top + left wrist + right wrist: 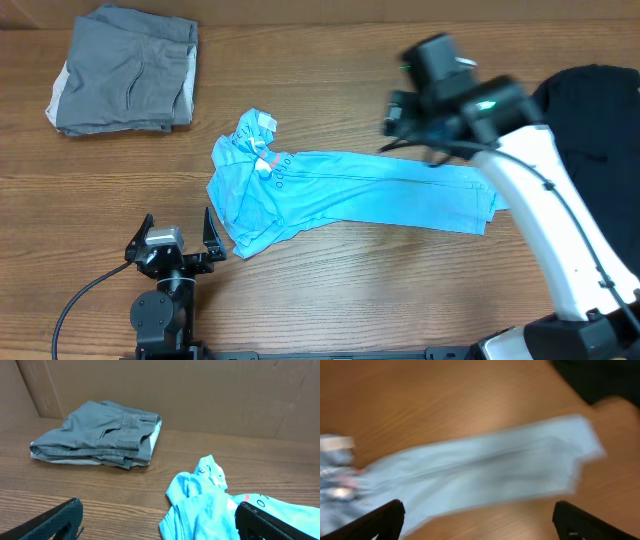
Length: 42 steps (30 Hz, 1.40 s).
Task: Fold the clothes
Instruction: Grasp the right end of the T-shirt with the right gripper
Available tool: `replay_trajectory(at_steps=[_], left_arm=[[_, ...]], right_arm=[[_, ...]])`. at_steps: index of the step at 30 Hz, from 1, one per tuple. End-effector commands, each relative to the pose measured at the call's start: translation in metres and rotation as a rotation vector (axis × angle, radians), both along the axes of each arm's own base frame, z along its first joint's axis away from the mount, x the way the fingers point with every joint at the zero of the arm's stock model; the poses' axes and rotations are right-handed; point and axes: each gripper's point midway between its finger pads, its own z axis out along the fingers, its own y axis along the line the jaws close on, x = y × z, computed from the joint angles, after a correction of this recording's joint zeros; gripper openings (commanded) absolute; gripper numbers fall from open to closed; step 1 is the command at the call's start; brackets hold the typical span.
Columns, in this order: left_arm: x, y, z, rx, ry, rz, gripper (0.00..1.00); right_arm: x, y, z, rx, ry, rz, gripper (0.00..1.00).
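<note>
**Blue shirt laid out, both grippers empty**

The light blue T-shirt [340, 190] is seen stretched in a long, narrow band across the middle of the wooden table [350, 290], its lettered end bunched up on the left. The left gripper [178, 225] is held with fingers wide apart just beside that end, touching nothing. The right gripper [479, 507] is blurred above the shirt's right half; its fingers appear spread, with nothing between them. A black T-shirt [590, 110] lies at the right edge, and a folded grey garment [125, 70] at the far left.

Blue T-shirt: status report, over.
Both open: left claw, right claw above light blue T-shirt. Shirt a long strip, one end bunched. Well aside: folded grey garment.
</note>
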Motion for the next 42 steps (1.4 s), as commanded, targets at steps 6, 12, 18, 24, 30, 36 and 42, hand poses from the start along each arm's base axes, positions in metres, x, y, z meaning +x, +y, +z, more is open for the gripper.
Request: replay_trajectory(at_steps=[6,12,18,24,30,36,42], left_arm=[[0.0,0.0,0.001,0.008,-0.009,0.002,1.0],[0.0,0.0,0.001,0.008,-0.009,0.002,1.0],[0.0,0.0,0.001,0.008,-0.009,0.002,1.0],[0.0,0.0,0.001,0.008,-0.009,0.002,1.0],[0.0,0.0,0.001,0.008,-0.009,0.002,1.0],[0.0,0.0,0.001,0.008,-0.009,0.002,1.0],[0.0,0.0,0.001,0.008,-0.009,0.002,1.0]], right_arm=[[-0.036,-0.105,-0.054,0.01,0.269,-0.308,1.0],[-0.053,-0.116,-0.11,0.132,0.374,-0.391,1.0],[-0.076,-0.109,-0.164,0.176,0.448,-0.397,0.92],[-0.088,-0.106,-0.205,0.205,0.445,-0.453,0.92],[-0.098,-0.105,-0.235,0.218,0.427,-0.517,0.89],[-0.097,-0.103,-0.24,0.234,0.41,-0.52,0.88],[-0.087,-0.106,-0.24,0.224,0.367,-0.491,0.86]])
